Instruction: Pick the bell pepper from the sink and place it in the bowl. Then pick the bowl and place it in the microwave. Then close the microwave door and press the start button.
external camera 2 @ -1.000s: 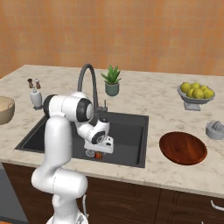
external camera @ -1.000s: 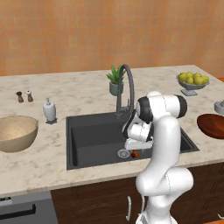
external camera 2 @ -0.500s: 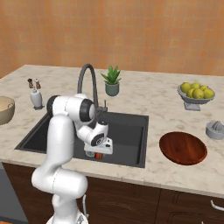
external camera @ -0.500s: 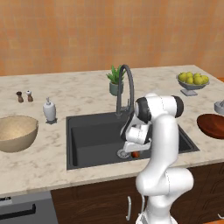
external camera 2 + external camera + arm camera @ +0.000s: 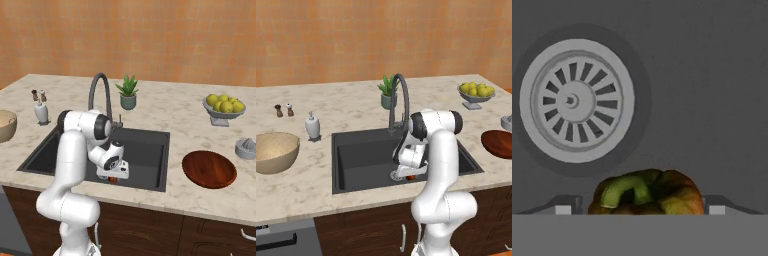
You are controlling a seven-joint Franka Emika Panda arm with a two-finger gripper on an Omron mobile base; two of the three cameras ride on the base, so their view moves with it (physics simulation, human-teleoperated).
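Note:
The bell pepper (image 5: 647, 192), orange-red with a green stem, lies on the floor of the black sink (image 5: 361, 155) beside the steel drain (image 5: 577, 100). My gripper (image 5: 642, 209) is low in the basin, open, with one fingertip on each side of the pepper. From the base views, the hand (image 5: 408, 167) hangs over the pepper (image 5: 411, 177) near the sink's front wall, and a sliver of the pepper (image 5: 112, 179) peeks out under it. The dark red-brown bowl (image 5: 209, 169) sits on the counter right of the sink (image 5: 145, 150). The microwave is out of view.
The arched faucet (image 5: 398, 95) rises just behind the hand. A potted plant (image 5: 128, 92) stands behind the sink. A grey bowl of lemons (image 5: 224, 106) and a juicer (image 5: 246, 148) are at the right, a tan wooden bowl (image 5: 273, 152) and a soap bottle (image 5: 313, 126) at the left.
The hand has sunk a little lower into the sink, down over the pepper. Nothing else has moved.

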